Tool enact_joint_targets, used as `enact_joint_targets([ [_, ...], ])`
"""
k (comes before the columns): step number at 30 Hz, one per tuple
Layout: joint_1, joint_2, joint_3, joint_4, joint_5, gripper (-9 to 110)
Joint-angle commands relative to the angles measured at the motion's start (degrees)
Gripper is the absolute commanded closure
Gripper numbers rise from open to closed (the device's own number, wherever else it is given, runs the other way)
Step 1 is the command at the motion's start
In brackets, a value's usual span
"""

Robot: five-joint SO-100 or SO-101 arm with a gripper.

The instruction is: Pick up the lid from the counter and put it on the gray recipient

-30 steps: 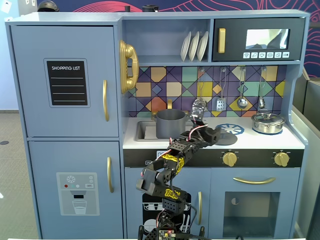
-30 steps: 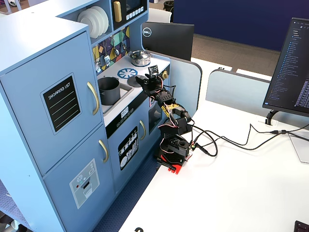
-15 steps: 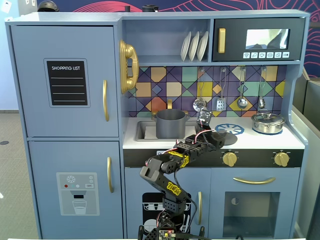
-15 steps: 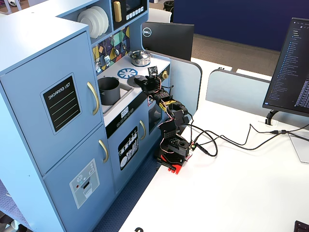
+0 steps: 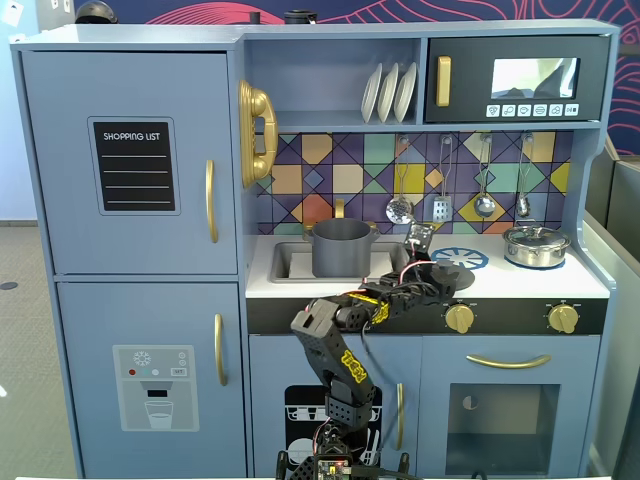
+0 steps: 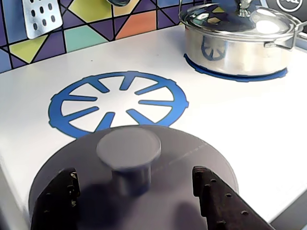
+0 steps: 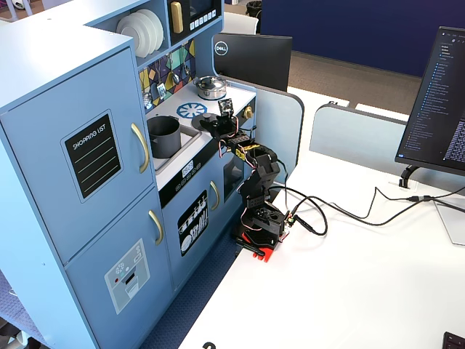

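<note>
The lid (image 6: 192, 160) is a flat dark gray disc with a round centre knob (image 6: 128, 146). It lies on the white counter, in front of the blue burner print. My gripper (image 6: 134, 178) is open, one black finger on each side of the knob, and neither touches it. In a fixed view the gripper (image 5: 430, 279) reaches over the lid (image 5: 458, 277) from the left. The gray recipient (image 5: 342, 247), a matte pot, stands in the sink to the lid's left. In the other fixed view the recipient (image 7: 164, 135) sits left of the gripper (image 7: 216, 123).
A shiny silver pot with its own lid (image 6: 237, 38) stands on the right burner (image 5: 536, 245). Utensils (image 5: 441, 208) hang on the tiled back wall above the counter. The counter's front edge and gold knobs (image 5: 459, 318) lie just below the arm.
The arm has stretched right and forward across the counter, carrying the open gripper from in front of the sink to over the lid. The lid and pots have not moved.
</note>
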Motion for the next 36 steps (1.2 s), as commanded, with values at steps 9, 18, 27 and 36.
enact_joint_targets([
  [9,-0.26,-6.15,-8.96,-2.29,0.0,83],
  [18,-2.72,-8.96,-9.67,-2.29,-3.43,101],
  [27,-3.87,-8.7,-15.29,-1.14,-2.11,101],
  [36,-6.06,-5.1,-24.79,6.15,-1.05,101],
])
